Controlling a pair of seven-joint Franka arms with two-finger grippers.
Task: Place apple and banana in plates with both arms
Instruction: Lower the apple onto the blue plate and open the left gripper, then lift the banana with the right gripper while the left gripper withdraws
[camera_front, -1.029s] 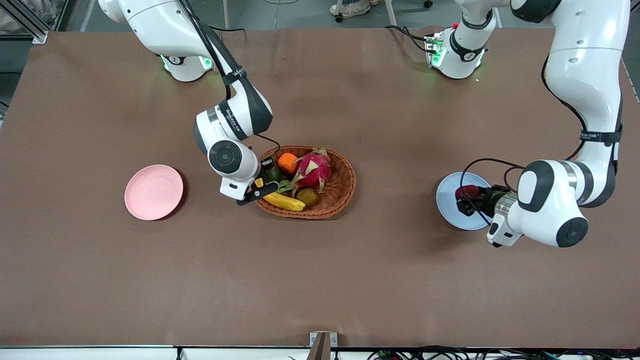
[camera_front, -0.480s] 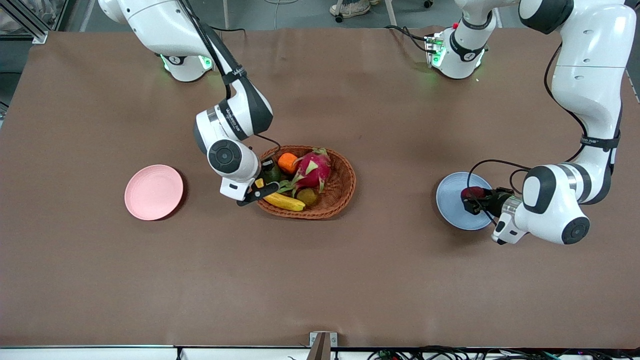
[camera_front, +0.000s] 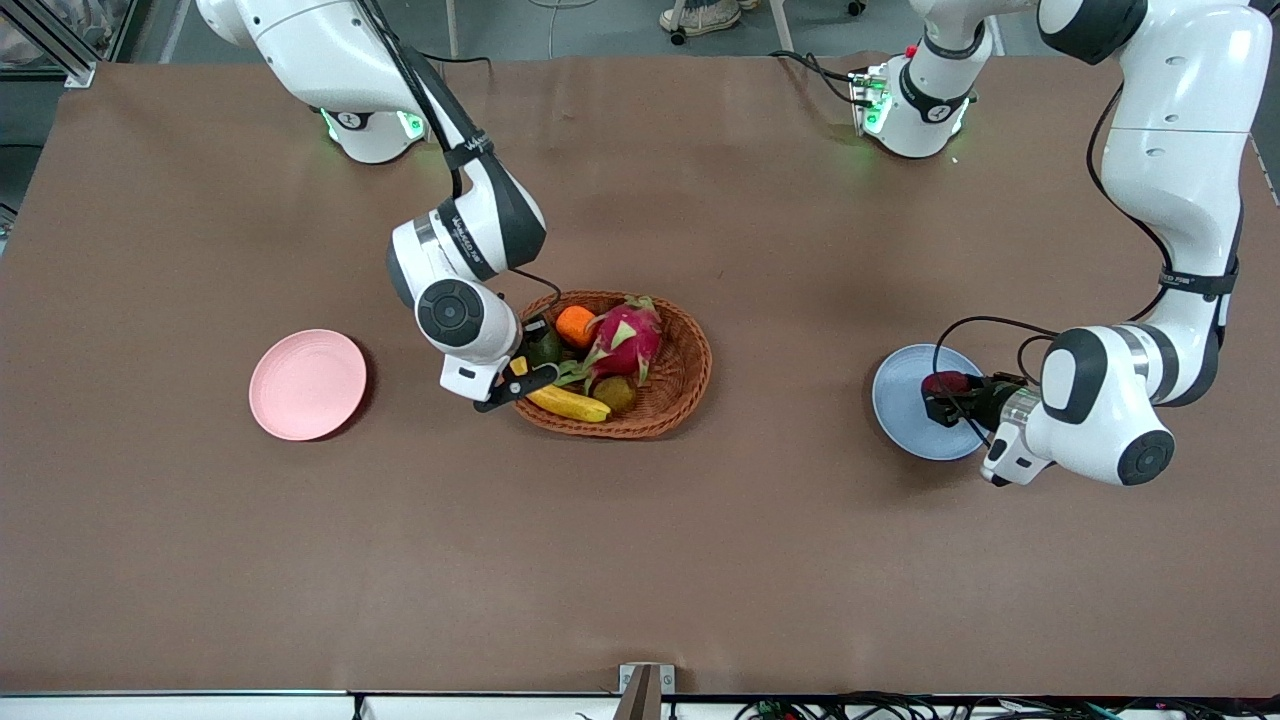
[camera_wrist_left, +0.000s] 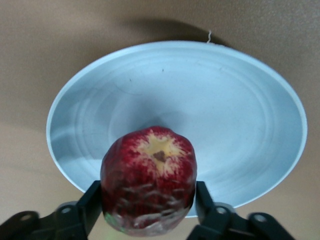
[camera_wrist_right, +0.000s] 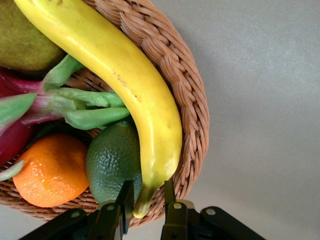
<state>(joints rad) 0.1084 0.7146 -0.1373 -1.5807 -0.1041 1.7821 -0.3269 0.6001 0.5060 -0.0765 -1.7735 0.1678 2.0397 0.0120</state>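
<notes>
Carefully, I'm lowering the left tool (camera_wrist_left: 148, 210), pinching the apple (camera_wrist_left: 148, 181), onto the blue plate (camera_wrist_left: 240, 115) before releasing, while the right tool (camera_wrist_right: 145, 210) is nipping the banana (camera_wrist_right: 125, 85) by its tip in the basket (camera_wrist_right: 187, 100).

Legible text: none confirmed. The right arm (camera_front: 470, 235) carried a line of white lettering on its dark forearm band, too small to read. The left arm (camera_front: 1185, 275) carried a similar small light mark on its black cable strap, also unreadable. No labels, numbers or signs appeared elsewhere.
</notes>
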